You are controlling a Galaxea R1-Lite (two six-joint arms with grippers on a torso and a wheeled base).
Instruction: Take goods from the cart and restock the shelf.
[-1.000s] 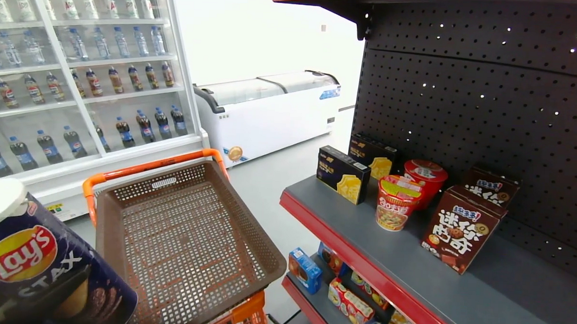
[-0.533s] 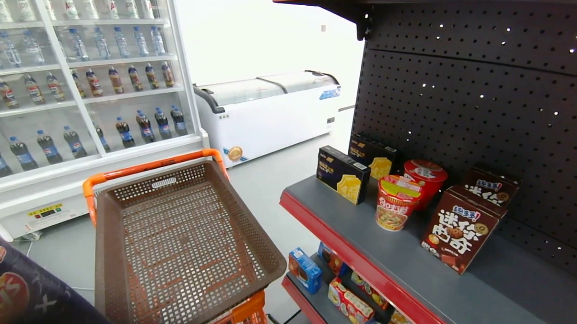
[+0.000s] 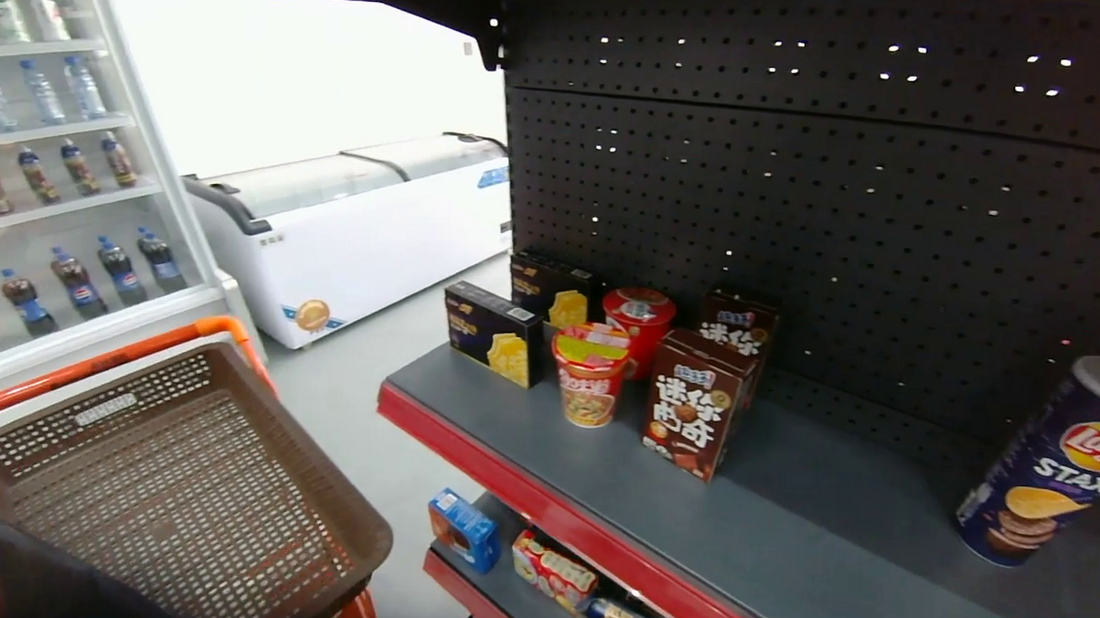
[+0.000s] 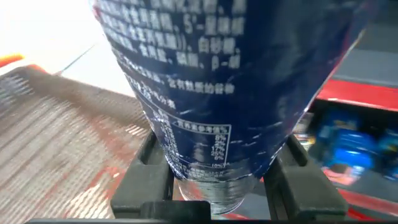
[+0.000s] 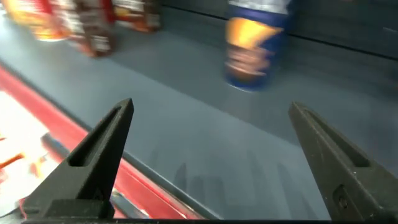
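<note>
In the head view, your chip can (image 3: 19,574) sat low, in front of the cart basket (image 3: 168,497), and a second can (image 3: 1048,464) stood on the shelf (image 3: 781,518). In the left wrist view, your left gripper (image 4: 217,177) pinched the chip can over the basket. In the right wrist view, your right gripper (image 5: 211,149) was spread wide over the shelf, apart from the second can.

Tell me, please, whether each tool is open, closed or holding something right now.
Left tool: closed on a dark blue chip can.
Right tool: open, holding nothing, above the grey shelf.
</note>
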